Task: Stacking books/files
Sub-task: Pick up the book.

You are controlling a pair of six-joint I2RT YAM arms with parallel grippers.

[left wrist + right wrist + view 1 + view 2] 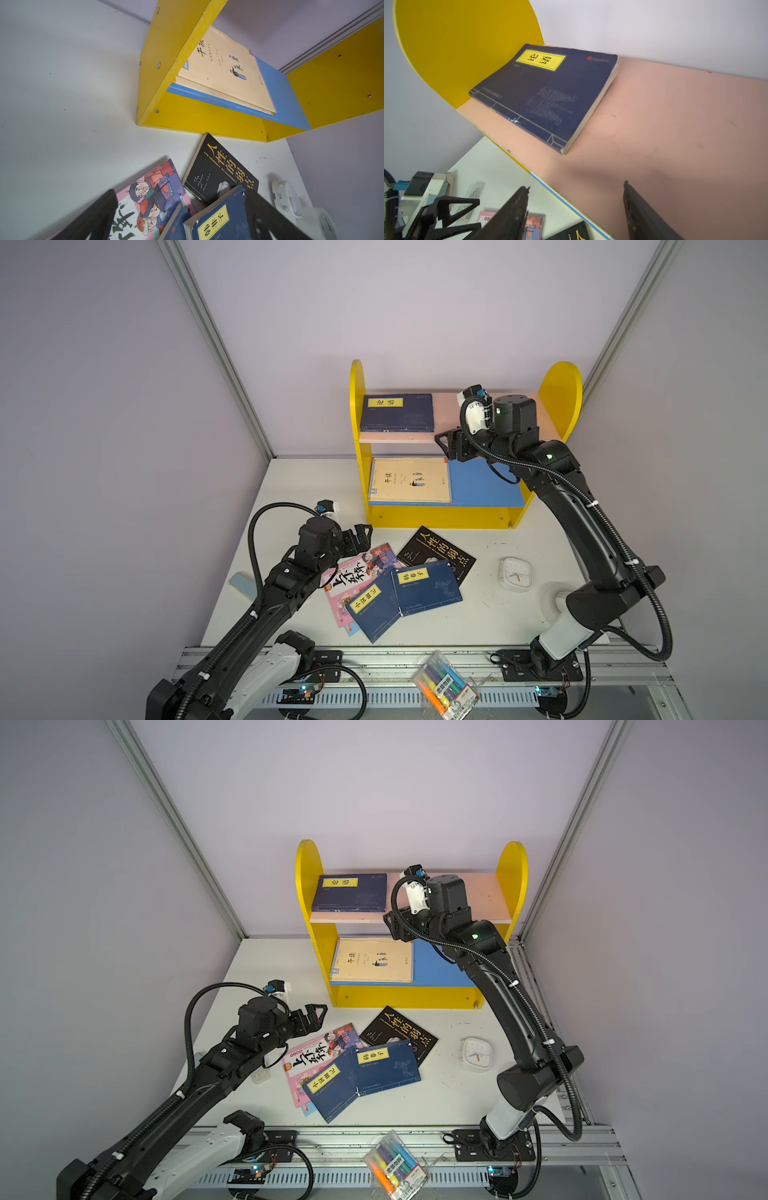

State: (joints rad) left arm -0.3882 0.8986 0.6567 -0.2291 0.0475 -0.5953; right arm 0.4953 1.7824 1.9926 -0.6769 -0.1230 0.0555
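Observation:
One navy book [397,412] [548,93] lies flat on the pink upper shelf [675,124], hard against its left end. Cream books [409,481] [226,70] are stacked on the blue lower shelf [484,485]. On the table lie a pink cartoon book [353,572], a black book [436,551] and two navy books [426,587] [372,608], overlapping. My right gripper [446,445] [576,185] hangs open and empty over the pink shelf's front edge, to the right of the navy book. Low over the pile's far left side, my left gripper [361,533] [179,189] stands open, holding nothing.
The yellow bookshelf [357,406] stands at the back against the wall. A white square clock [515,574] and a white tape roll [320,222] sit right of the pile. A clear marker pack [446,686] lies on the front rail.

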